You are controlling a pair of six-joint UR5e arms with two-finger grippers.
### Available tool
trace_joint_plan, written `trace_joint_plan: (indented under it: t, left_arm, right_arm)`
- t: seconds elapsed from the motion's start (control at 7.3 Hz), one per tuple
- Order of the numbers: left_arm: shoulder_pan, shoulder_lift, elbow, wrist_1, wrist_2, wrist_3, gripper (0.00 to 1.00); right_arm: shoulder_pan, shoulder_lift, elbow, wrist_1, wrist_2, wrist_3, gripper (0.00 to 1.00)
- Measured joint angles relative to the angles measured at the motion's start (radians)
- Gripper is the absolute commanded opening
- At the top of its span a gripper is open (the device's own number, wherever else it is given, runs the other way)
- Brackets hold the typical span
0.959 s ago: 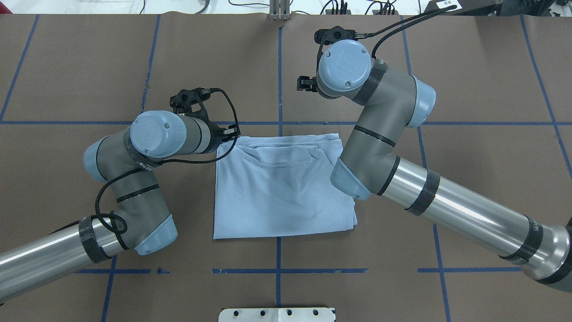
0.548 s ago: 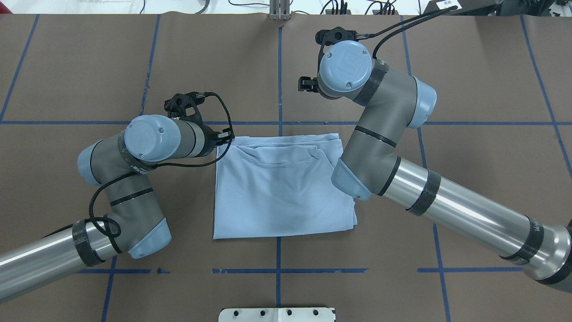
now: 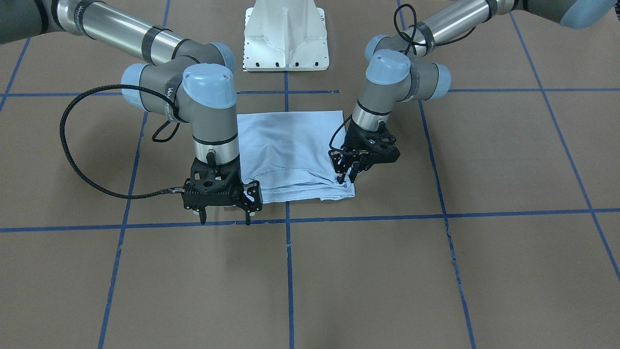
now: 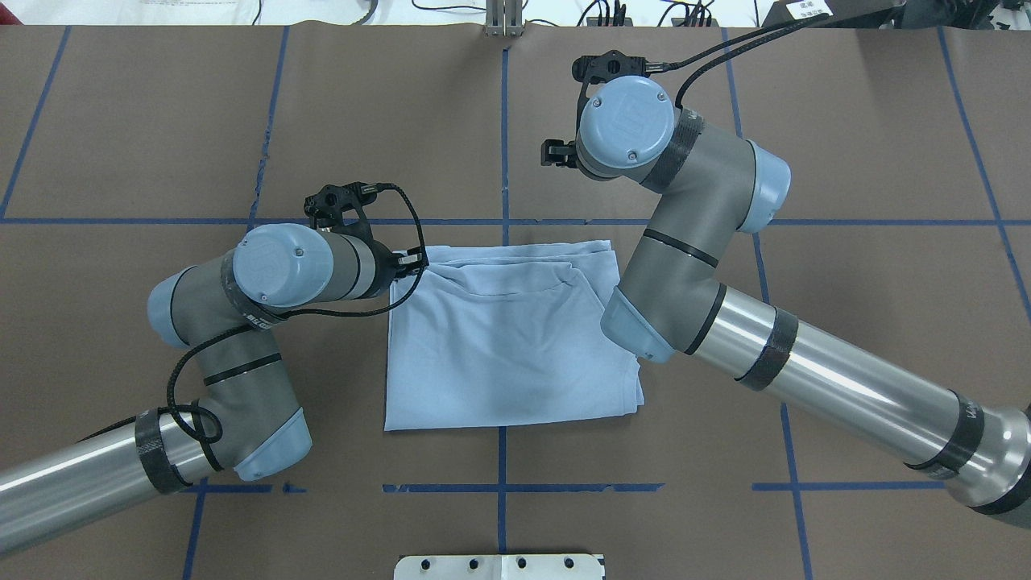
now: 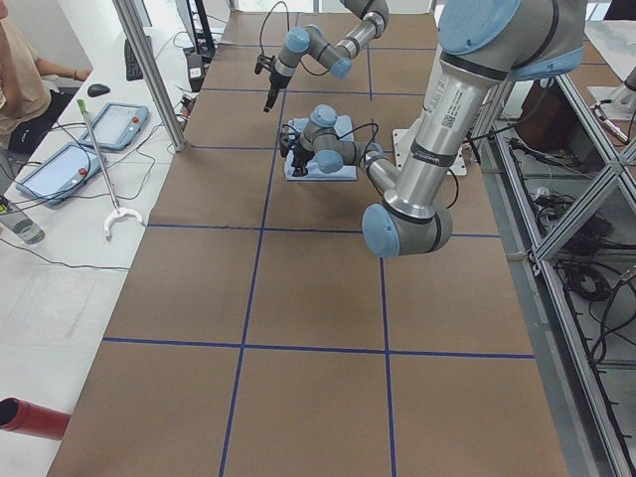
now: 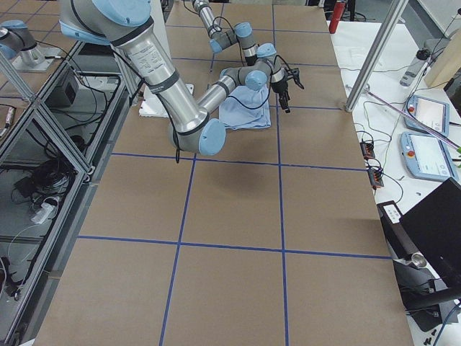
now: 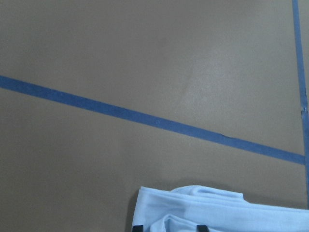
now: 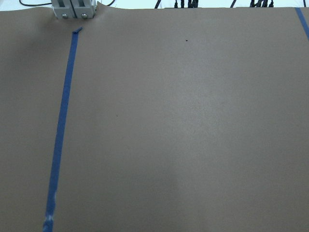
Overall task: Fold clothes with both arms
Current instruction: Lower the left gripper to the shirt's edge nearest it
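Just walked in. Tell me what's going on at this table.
Two robot arms are folding a light blue T-shirt, which lies already folded into a rough rectangle on the brown table. The left hand is down at the shirt's far left corner with its fingertips on the cloth; whether it is pinching cannot be told. The right hand hangs open and empty above bare table beyond the shirt's far edge.

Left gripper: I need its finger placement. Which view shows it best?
Exterior front-facing: left gripper points down at the T-shirt's corner. Overhead hides most behind the wrist; wrist camera catches fingertips only; side views, tiny.
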Motion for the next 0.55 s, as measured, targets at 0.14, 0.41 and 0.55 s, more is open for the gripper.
trace_joint_plan:
  t: [0.14, 0.41, 0.55]
  left_arm:
    - [0.003, 0.001, 0.000, 0.000, 0.000, 0.000, 0.00]
    - [-0.005, 0.007, 0.003, 0.000, 0.000, 0.007, 0.00]
    - [-0.018, 0.016, 0.004, 0.000, 0.000, 0.021, 0.00]
  right_arm:
    - [0.000, 0.000, 0.000, 0.000, 0.000, 0.000, 1.00]
    - [0.000, -0.001, 0.000, 0.000, 0.000, 0.001, 1.00]
    - [0.000, -0.001, 0.000, 0.000, 0.000, 0.001, 1.00]
